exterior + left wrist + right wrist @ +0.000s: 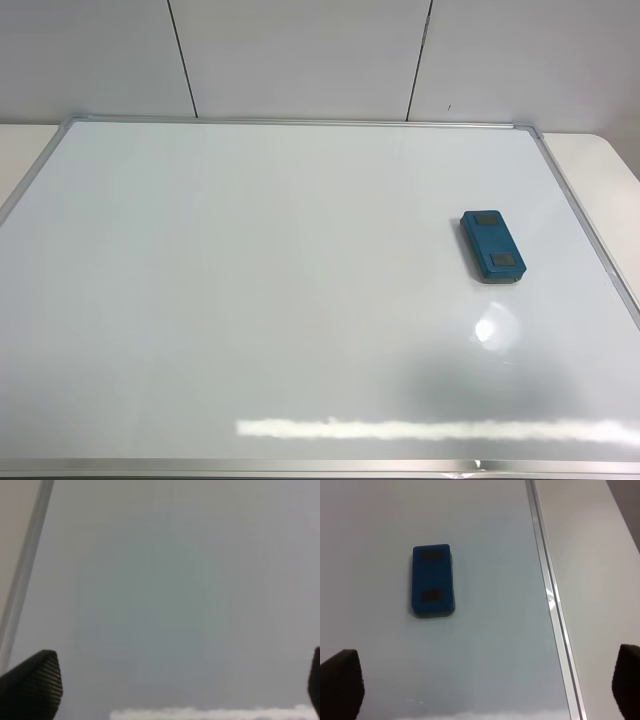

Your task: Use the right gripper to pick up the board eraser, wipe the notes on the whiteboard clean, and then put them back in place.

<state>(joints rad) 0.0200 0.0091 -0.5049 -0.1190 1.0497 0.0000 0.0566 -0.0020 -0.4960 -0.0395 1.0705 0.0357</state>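
Note:
The teal-blue board eraser (493, 246) lies flat on the whiteboard (250, 300) toward its right side, with two dark grey patches on top. It also shows in the right wrist view (432, 580). My right gripper (485, 685) is open and empty above the board, apart from the eraser, near the board's right frame. My left gripper (175, 685) is open and empty over bare board. Neither arm shows in the exterior high view. No notes are visible on the board.
The whiteboard's silver frame (590, 235) runs along the right, with pale table (610, 170) beyond it. A white panelled wall (300, 55) stands behind. The frame also shows in the left wrist view (25, 570) and the right wrist view (547, 580).

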